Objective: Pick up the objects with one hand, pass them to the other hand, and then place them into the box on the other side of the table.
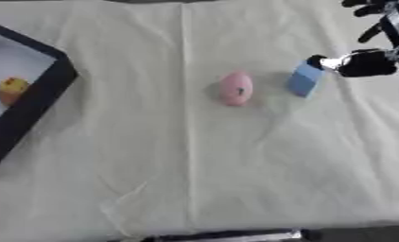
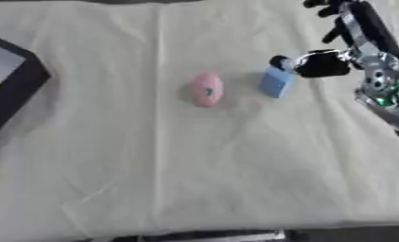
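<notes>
A small blue block (image 1: 305, 79) stands on the cream cloth, right of centre. My right hand (image 2: 323, 64) comes in from the upper right with its thumb tip in the air above the block. Its fingers spread away toward the top edge and are not curled round the block, so the hand is open. A pink egg-shaped object (image 1: 235, 88) lies just left of the block, apart from the hand. The dark-rimmed box (image 1: 37, 94) sits at the left edge and holds a yellow-orange object (image 1: 13, 90). My left hand is out of view.
A cream cloth (image 1: 195, 165) with creases covers the table. A dark strip with a silver part (image 1: 236, 235) runs along the near edge. My right forearm (image 2: 381, 90) occupies the right side.
</notes>
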Robot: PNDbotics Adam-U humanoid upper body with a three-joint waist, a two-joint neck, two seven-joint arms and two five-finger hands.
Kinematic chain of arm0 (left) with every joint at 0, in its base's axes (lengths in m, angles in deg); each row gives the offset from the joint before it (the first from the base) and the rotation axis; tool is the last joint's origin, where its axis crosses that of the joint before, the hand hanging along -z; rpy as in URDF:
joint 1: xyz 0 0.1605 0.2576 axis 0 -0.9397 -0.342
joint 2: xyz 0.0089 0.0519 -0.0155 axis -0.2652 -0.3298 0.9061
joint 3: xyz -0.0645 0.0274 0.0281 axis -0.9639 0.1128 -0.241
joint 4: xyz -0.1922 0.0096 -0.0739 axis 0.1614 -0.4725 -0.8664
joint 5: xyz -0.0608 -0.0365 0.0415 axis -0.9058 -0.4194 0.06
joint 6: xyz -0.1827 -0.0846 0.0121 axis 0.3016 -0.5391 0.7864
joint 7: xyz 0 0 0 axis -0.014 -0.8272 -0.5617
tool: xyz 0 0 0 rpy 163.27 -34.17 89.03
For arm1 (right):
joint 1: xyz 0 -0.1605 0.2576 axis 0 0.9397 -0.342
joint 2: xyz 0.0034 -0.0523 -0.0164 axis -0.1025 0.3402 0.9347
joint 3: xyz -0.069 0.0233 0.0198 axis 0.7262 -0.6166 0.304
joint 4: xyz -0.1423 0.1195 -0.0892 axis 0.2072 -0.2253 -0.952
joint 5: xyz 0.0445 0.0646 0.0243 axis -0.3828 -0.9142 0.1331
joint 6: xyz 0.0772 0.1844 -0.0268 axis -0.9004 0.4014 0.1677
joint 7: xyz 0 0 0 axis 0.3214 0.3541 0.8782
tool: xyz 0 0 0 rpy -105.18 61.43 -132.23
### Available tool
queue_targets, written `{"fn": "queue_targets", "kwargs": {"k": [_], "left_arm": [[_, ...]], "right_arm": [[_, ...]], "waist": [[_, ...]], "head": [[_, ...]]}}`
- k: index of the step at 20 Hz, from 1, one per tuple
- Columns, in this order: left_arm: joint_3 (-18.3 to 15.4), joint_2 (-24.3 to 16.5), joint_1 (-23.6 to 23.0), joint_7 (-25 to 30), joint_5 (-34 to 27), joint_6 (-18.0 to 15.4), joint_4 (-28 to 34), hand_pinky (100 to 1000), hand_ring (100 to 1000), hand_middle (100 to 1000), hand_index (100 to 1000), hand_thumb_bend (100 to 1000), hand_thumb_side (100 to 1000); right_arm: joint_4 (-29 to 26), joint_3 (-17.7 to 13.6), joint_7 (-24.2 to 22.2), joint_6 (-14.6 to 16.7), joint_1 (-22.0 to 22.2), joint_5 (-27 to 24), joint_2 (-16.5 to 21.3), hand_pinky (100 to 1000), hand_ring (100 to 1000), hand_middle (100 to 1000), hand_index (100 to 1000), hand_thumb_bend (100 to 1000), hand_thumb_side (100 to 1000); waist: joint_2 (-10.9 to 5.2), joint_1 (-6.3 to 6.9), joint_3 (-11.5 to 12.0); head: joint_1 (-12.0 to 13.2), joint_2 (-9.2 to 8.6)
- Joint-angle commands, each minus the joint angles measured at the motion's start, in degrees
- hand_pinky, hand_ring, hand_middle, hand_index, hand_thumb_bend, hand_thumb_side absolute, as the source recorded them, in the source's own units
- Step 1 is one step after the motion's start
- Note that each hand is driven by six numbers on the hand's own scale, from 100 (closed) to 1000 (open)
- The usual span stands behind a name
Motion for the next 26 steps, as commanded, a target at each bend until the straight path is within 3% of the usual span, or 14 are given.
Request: {"fn": "queue_targets", "kwargs": {"k": [1,12,26], "left_arm": [[-0.4,-0.9,1.1,0.2,-0.4,0.2,1.2,890,637,546,740,100,615],[0.1,-0.2,3.1,0.4,-0.2,0.7,1.8,888,626,531,732,100,606],[0.3,0.4,3.3,0.6,0.2,1.6,1.9,888,624,527,732,100,610]], "right_arm": [[-0.5,-1.2,-0.2,-1.5,-0.4,-2.2,2.6,546,822,835,792,728,203],[-0.5,-1.7,-2.0,-6.1,0.5,-8.1,3.5,574,822,825,785,746,225],[-0.5,-3.5,-0.8,-10.6,3.3,-4.3,3.4,663,860,830,805,698,189]], "waist": [[0.26,-0.94,0.2],[2.42,-1.35,2.1],[4.39,-1.23,3.0]], "head": [[-0.9,-0.12],[-3.0,-1.25],[-4.4,-3.15]]}}
